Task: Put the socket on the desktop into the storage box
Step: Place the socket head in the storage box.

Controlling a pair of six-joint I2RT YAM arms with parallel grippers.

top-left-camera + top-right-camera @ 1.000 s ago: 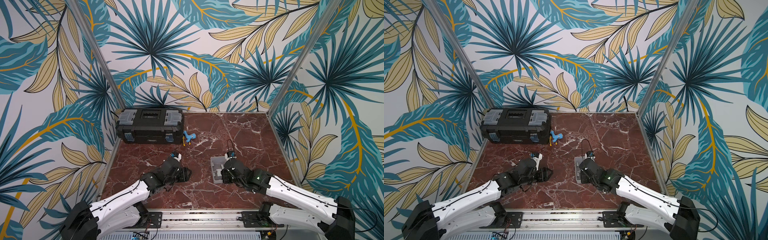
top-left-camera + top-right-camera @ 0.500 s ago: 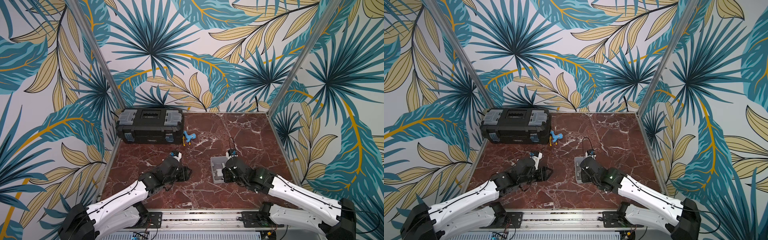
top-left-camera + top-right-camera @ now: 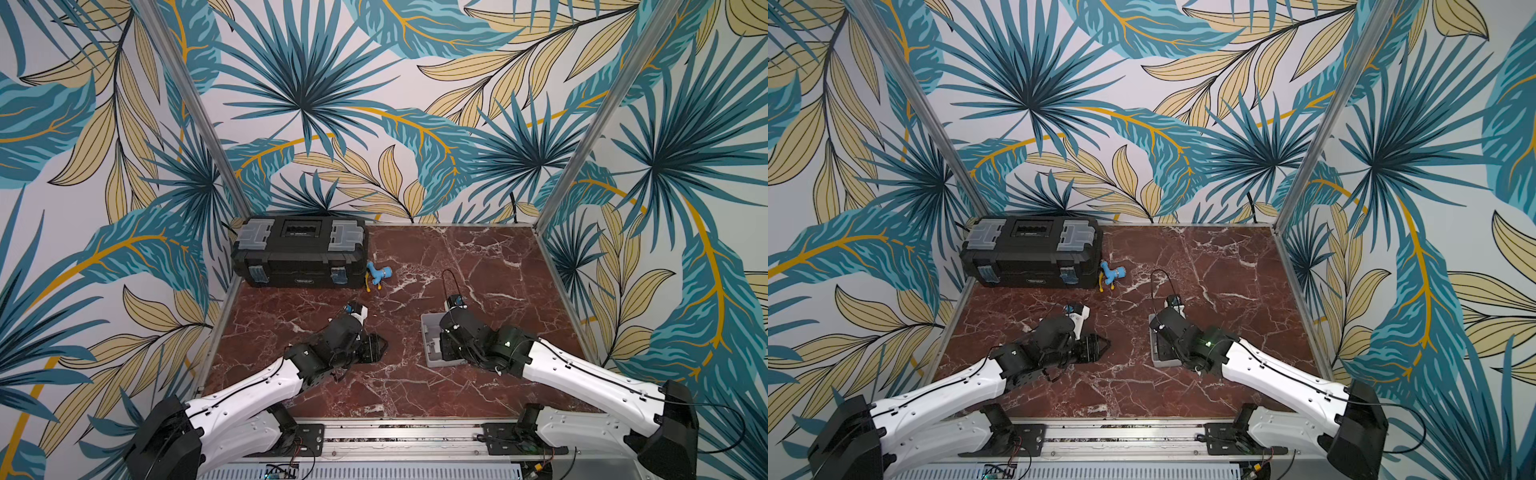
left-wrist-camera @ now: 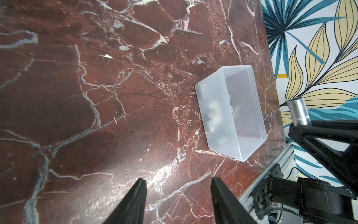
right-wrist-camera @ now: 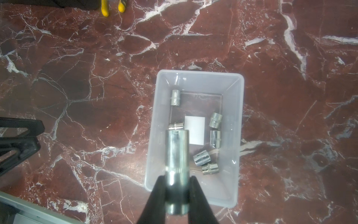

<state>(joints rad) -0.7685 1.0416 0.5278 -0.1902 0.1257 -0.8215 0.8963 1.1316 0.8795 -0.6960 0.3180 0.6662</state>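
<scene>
Your right claw (image 5: 177, 186) is clamped on a long chrome socket (image 5: 177, 164) held above the storage box (image 5: 238, 135), where six smaller sockets (image 5: 215, 138) lie around a blank white label (image 5: 194, 131). Your left claw (image 4: 178, 179) hangs with its jaws apart over the counter (image 4: 96, 97).

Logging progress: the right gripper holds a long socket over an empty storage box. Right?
Not empty: the right wrist view shows six short sockets lying in the storage box. The right gripper does hold the long socket over it.
</scene>
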